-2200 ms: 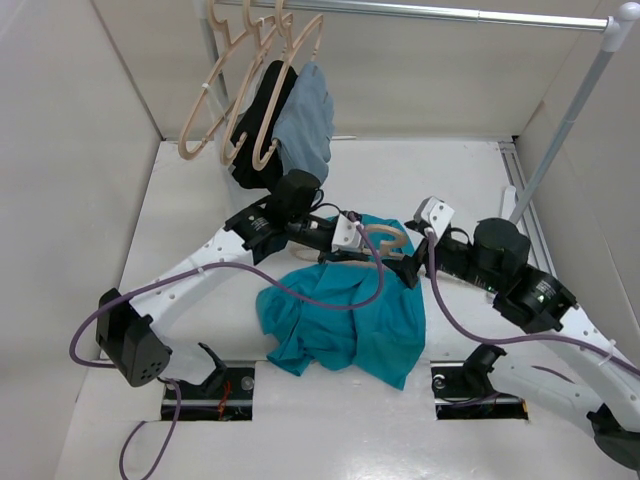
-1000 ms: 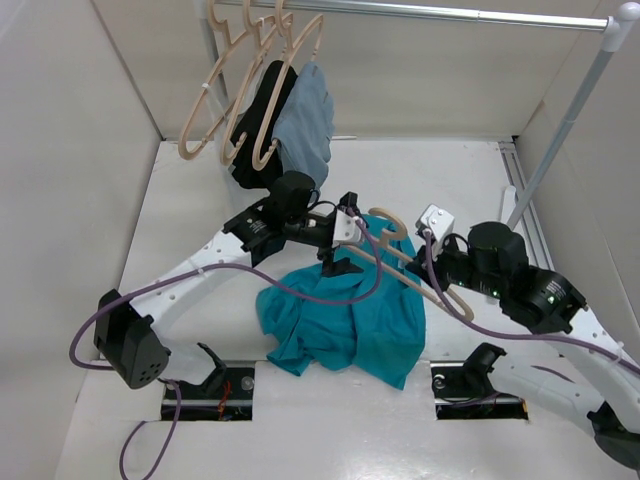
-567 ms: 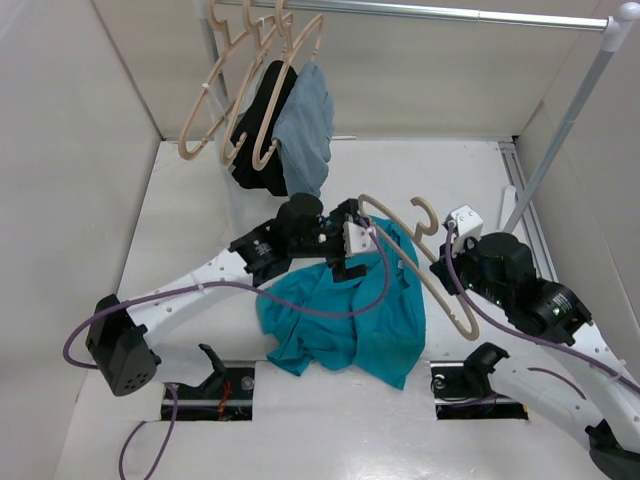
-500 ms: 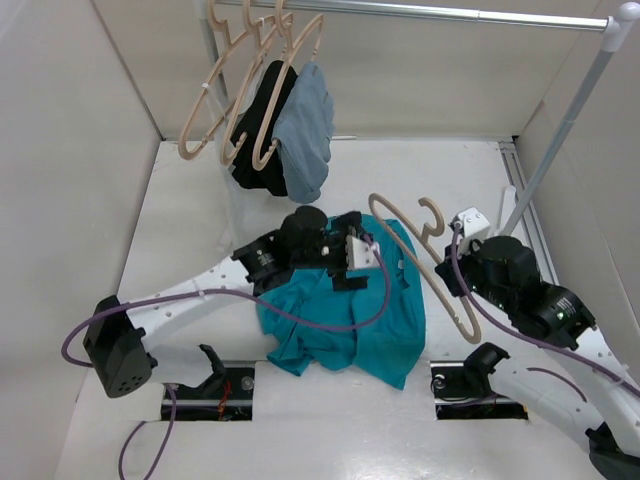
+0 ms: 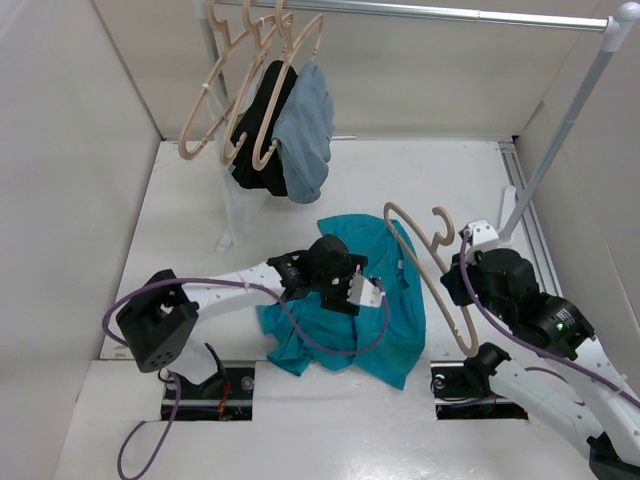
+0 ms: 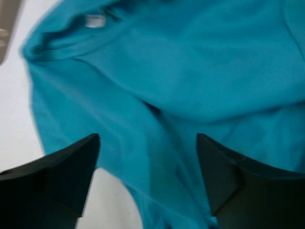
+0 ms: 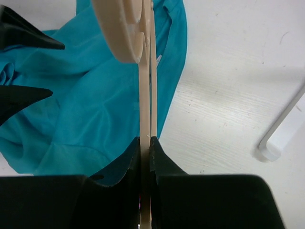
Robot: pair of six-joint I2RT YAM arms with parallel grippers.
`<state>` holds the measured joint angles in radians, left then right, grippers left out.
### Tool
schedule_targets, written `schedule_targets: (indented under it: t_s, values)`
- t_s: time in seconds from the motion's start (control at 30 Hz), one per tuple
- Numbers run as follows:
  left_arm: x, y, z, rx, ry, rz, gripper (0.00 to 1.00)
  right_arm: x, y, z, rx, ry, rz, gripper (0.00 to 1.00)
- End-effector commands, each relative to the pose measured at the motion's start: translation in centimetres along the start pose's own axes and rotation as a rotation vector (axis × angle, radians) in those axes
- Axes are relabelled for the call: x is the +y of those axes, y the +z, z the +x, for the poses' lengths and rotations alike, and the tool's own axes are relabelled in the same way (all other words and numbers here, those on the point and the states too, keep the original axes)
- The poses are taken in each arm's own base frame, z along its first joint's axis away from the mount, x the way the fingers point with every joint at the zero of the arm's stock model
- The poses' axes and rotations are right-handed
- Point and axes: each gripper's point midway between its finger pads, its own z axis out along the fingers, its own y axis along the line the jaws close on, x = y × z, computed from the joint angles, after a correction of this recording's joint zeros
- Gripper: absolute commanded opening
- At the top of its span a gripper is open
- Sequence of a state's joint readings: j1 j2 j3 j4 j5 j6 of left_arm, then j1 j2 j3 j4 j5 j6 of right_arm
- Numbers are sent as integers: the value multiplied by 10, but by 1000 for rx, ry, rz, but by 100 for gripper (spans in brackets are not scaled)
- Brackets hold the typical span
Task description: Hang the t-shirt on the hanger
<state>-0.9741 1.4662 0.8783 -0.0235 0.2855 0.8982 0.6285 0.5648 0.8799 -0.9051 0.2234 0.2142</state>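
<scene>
T-shirt [image 6: 214,71] under wide-spread left end effector [image 6: 147,138]; hanger [image 7: 145,95] in clamped right end effector [image 7: 145,143] (spare hangers [image 5: 205,110] only overhead)

Place: robotics lab test cell (bench-top, purpose-built).
Enclosure: white panels [image 5: 70,150] around a white table [image 5: 450,180].
Fixtures: left arm [image 5: 240,288] and right arm [image 5: 520,300], cabled, bolted at the near edge.
Props: metal clothes rail [image 5: 450,13] carrying spare hangers [image 5: 203,100], black garment [image 5: 262,120], grey-blue garment [image 5: 305,125].

I can read nothing: the white label [image 6: 95,20] on the shirt [image 6: 200,71], upper left, is too blurred.
</scene>
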Motion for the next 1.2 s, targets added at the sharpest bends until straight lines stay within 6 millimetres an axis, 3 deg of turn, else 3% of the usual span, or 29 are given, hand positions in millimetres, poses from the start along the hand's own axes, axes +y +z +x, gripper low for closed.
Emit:
schedule_targets:
  t_s: [0.0,0.07,0.1,0.2,0.3,0.33,0.4,0.43,0.5,0.57,0.67,0.77,0.8,0.83,0.9,0.93,0.97,1.0,1.13,1.17]
  values:
    - [-39,8,21,14,147,176,74,13,4,-17,-69,41,-59,0]
    - [-47,10,42,85,157,183,62,16,6,-16,-69,41,-73,0]
    - [-48,10,50,111,175,182,51,15,6,-16,-69,32,-73,0]
    - [-55,2,81,176,233,194,35,17,6,-21,-89,11,-86,0]
    - [-66,-20,118,262,246,240,3,23,9,-26,-92,-20,-111,0]
    - [-68,-27,127,279,240,246,0,24,12,-24,-73,-33,-116,0]
    - [-65,-56,171,376,200,244,0,30,18,-22,-49,-51,-140,0]
    - [-72,-58,177,393,220,271,0,32,18,-24,-56,-50,-151,0]
    - [-62,-81,202,469,194,222,0,35,20,-21,-38,-53,-163,0]
    - [-54,-99,211,501,229,195,0,37,22,-20,-27,-54,-172,0]
    - [-58,-111,212,511,286,205,0,39,20,-23,-43,-52,-185,0]
    - [-55,-118,192,438,375,164,4,43,21,-21,-40,-62,-209,0]
    - [-52,-117,182,389,384,138,19,43,21,-20,-39,-62,-209,0]
    - [-41,-113,150,254,325,45,33,45,20,-23,-49,-61,-223,0]
    - [-14,-115,103,90,224,-77,46,48,23,-24,-61,-60,-236,0]
    - [1,-113,75,-2,192,-134,48,50,26,-22,-51,-61,-244,0]
    - [3,-111,54,-91,37,-134,48,51,26,-24,-60,-61,-246,0]
    - [23,-118,28,-155,-11,-164,48,51,26,-27,-72,-59,-248,0]
    - [59,-108,-18,-295,-344,-139,37,45,33,-29,-70,-49,-200,0]
    - [70,-93,-24,-294,-439,-152,36,44,36,-27,-58,-50,-188,0]
